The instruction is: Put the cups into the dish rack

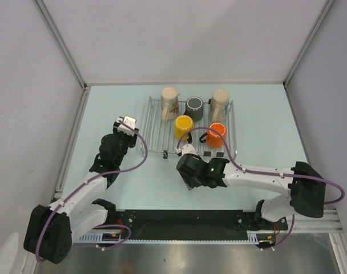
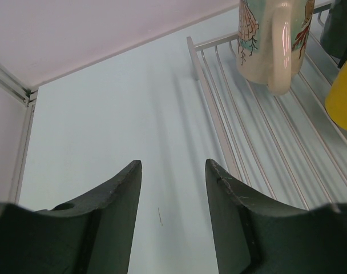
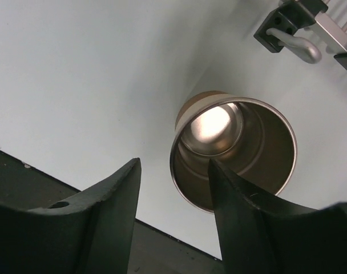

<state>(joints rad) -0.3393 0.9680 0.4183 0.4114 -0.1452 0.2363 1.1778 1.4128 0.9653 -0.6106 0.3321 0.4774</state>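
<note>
The dish rack [image 1: 156,128] lies at the back middle of the table. On it stand a patterned cream cup [image 1: 169,103], a dark cup [image 1: 194,107], a plain cream cup [image 1: 219,103], a yellow cup [image 1: 184,125] and an orange cup [image 1: 216,134]. The steel cup [image 3: 233,151] stands upright on the table just in front of the rack, hidden under the right arm in the top view. My right gripper [image 3: 173,162] [image 1: 188,171] is open above it, one finger over its mouth, the other outside its rim. My left gripper [image 2: 173,165] [image 1: 126,127] is open and empty, left of the rack [image 2: 219,125].
A black strip [image 1: 179,220] runs along the table's near edge and shows close below the steel cup [image 3: 48,228]. A black foot clip of the rack [image 3: 279,25] sits just beyond the cup. White walls enclose the table on three sides.
</note>
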